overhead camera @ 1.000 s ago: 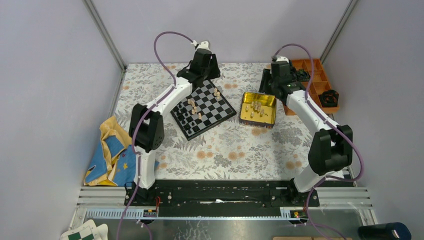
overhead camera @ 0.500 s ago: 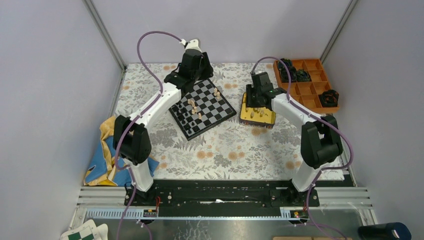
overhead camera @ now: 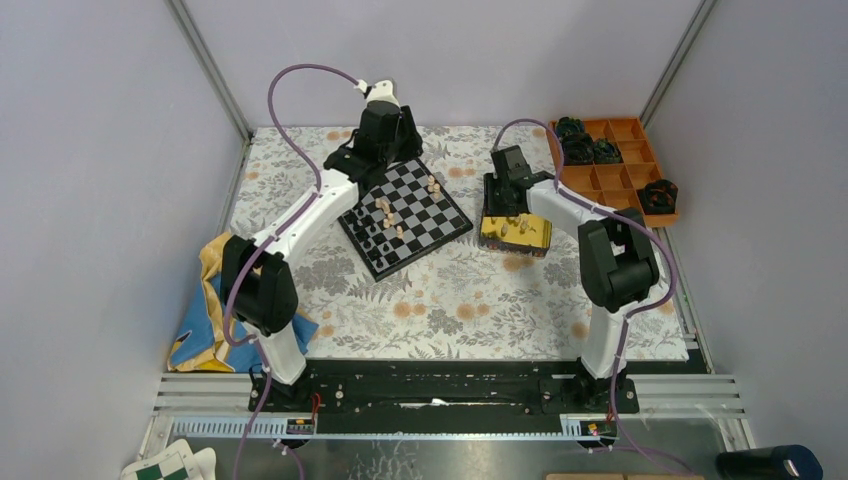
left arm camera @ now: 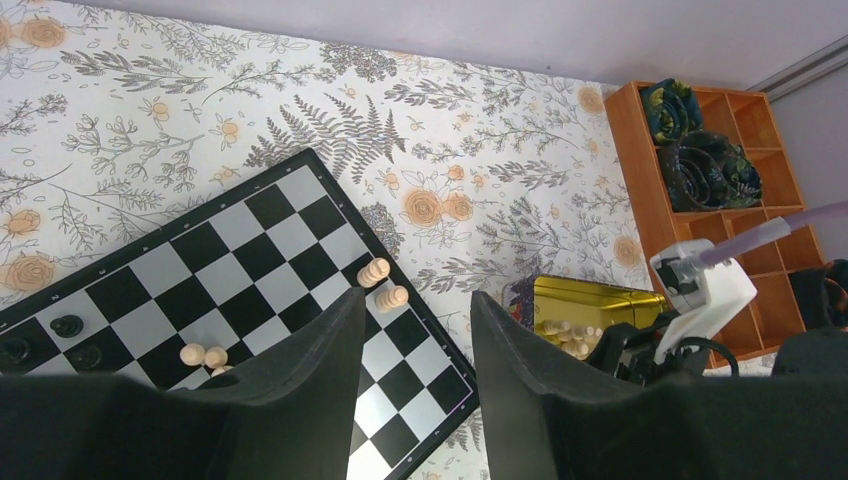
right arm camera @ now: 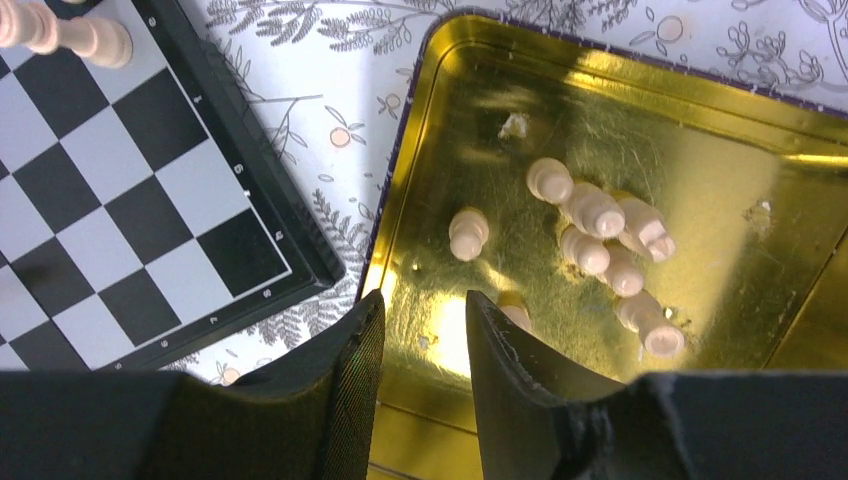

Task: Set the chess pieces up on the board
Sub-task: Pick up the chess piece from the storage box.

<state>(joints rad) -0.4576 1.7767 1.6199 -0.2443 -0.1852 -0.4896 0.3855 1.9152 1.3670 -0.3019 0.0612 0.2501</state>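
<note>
The board [overhead camera: 418, 222] lies left of centre on the flowered cloth, turned at an angle. On it stand a few tan chess pieces [overhead camera: 433, 185] and black ones [overhead camera: 370, 235]; the left wrist view shows two tan pieces [left arm camera: 383, 283] near its edge and black ones [left arm camera: 66, 326] at the left. My left gripper [overhead camera: 390, 158] hovers above the board's far corner, open [left arm camera: 417, 296] and empty. My right gripper [overhead camera: 506, 196] hangs over the gold tin [overhead camera: 522, 234], open [right arm camera: 424, 298] with nothing between its fingers. Several tan pieces [right arm camera: 600, 240] lie in the tin [right arm camera: 600, 70], just beyond the fingertips.
An orange compartment tray [overhead camera: 622, 168] with bulky black objects stands at the back right. A blue and yellow cloth [overhead camera: 222, 310] lies crumpled at the left edge. A green-and-white checkered item [overhead camera: 165, 465] sits off the table at the bottom left. Grey walls close in three sides.
My right arm has swung left from the orange tray to above the tin, its jaws narrowing a little. The left arm shifted slightly left and back over the board's far corner.
</note>
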